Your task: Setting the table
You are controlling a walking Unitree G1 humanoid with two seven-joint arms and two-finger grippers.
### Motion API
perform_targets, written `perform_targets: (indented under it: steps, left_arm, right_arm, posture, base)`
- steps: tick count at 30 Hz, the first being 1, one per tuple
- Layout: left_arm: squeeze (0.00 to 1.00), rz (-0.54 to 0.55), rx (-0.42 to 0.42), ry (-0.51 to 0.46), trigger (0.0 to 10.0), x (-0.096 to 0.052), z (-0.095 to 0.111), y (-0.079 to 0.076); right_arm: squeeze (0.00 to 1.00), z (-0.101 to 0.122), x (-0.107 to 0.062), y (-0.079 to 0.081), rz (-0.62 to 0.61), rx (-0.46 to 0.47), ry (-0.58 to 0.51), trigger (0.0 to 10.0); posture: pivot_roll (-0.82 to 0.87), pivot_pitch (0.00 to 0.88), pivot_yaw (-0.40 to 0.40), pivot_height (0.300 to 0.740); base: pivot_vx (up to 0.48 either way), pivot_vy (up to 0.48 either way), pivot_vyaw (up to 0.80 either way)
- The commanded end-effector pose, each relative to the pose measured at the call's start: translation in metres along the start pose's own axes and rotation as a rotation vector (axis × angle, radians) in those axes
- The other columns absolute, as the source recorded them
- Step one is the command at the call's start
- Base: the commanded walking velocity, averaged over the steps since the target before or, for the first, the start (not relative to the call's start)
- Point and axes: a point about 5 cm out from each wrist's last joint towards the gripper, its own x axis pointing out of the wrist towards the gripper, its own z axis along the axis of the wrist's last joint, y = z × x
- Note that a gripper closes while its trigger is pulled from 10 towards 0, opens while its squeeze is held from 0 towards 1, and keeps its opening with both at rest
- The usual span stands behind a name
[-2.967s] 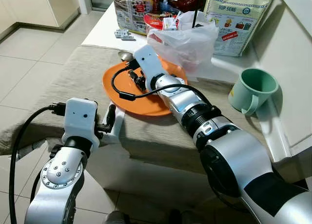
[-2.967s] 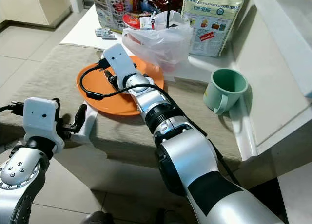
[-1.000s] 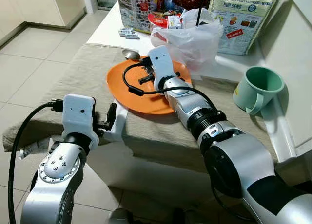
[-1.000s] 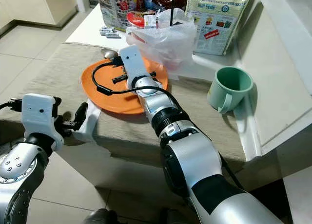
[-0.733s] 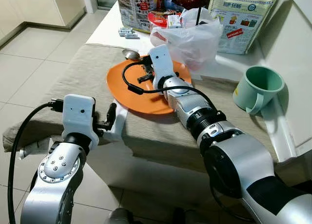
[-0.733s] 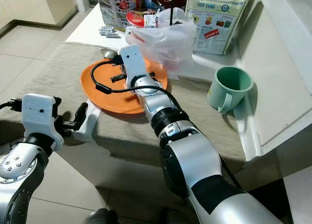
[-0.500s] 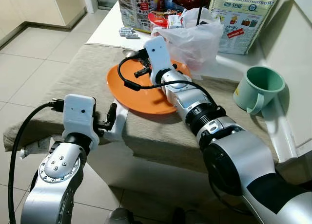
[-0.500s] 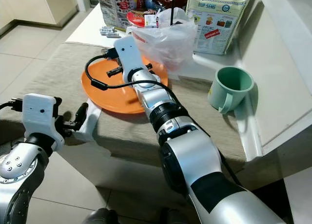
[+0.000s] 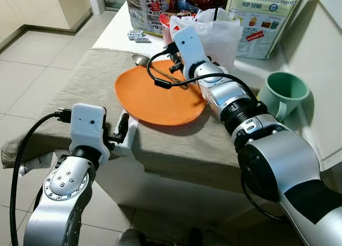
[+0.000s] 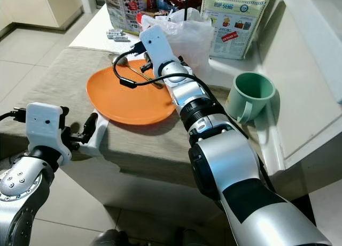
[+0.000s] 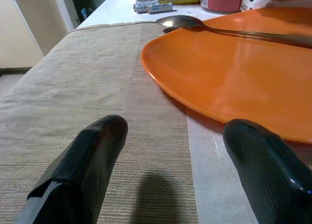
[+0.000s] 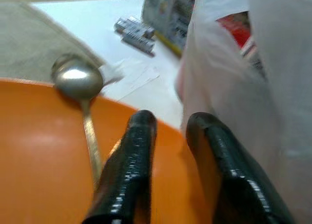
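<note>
Left wrist view shows the left gripper (image 11: 170,173) spread wide at the near table edge over the cloth (image 9: 80,80). Beyond lies the plate (image 9: 155,99), a spoon (image 9: 160,69) across its far rim. Over that rim, the right gripper (image 12: 168,124) holds nothing, fingers narrowly apart, beside a bag (image 9: 216,35).
</note>
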Motion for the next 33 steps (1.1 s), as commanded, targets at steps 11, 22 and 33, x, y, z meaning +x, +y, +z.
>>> perform_targets:
  steps: [11,22,33]
  left_arm:
    - [0.0,-0.023,0.003,0.003,10.0,0.001,-0.001,-0.003]
    - [0.0,-0.021,0.003,0.004,10.0,0.001,-0.002,-0.003]
    - [0.0,-0.024,0.001,0.001,10.0,0.002,-0.001,-0.004]
  right_arm:
    - [1.0,-0.021,-0.001,0.011,0.066,0.028,0.092,10.0]
    - [1.0,-0.015,-0.001,0.006,0.061,0.021,0.077,10.0]
    - [0.0,-0.026,-0.001,0.023,0.2,0.016,0.145,10.0]
  posture:
    - [0.14,0.121,-0.021,0.74]
    - [0.14,0.122,-0.026,0.74]
    - [0.14,0.126,-0.026,0.74]
  base:
    - [0.0,0.0,0.0]
    - [0.0,0.0,0.0]
    - [0.0,0.0,0.0]
